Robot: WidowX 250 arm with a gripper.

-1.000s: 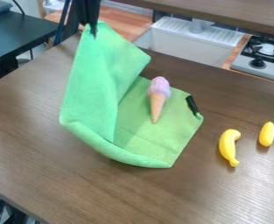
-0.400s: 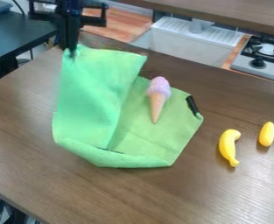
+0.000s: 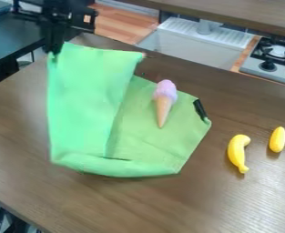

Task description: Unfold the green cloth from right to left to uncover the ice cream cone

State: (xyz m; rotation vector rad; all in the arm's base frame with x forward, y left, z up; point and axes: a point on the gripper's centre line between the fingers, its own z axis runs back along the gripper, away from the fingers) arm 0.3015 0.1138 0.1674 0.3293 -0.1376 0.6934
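From where I stand, I can't read any text, label, brand, number or sign on anything here.
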